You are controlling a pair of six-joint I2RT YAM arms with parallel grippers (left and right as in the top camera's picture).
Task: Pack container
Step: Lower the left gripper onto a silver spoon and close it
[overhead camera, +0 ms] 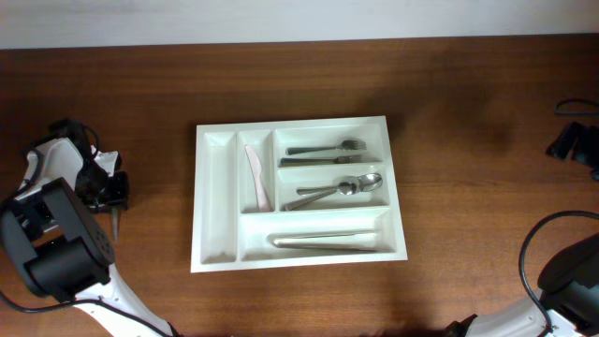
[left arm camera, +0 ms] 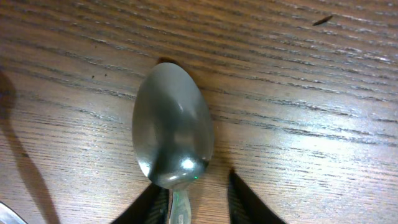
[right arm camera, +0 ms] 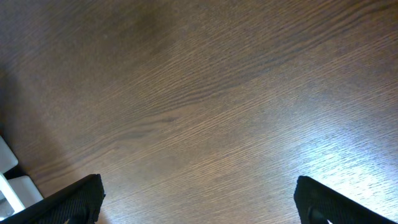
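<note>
The container, a white cutlery tray (overhead camera: 198, 201), lies in the middle of the table. It holds a white knife (overhead camera: 257, 178), a fork (overhead camera: 323, 148), spoons (overhead camera: 337, 189) and long utensils (overhead camera: 328, 241). Its leftmost narrow compartment is empty. A metal spoon (left arm camera: 173, 124) lies on the wood left of the tray and also shows in the overhead view (overhead camera: 114, 223). My left gripper (left arm camera: 199, 205) straddles the spoon's handle; the handle lies against the left finger, with wood showing before the right finger. My right gripper (right arm camera: 196, 199) is wide open and empty over bare wood at the far right (overhead camera: 571, 140).
The table's far edge meets a white wall at the top of the overhead view. A black cable (overhead camera: 529, 248) loops near the right arm. A white object (right arm camera: 7, 177) shows at the left edge of the right wrist view.
</note>
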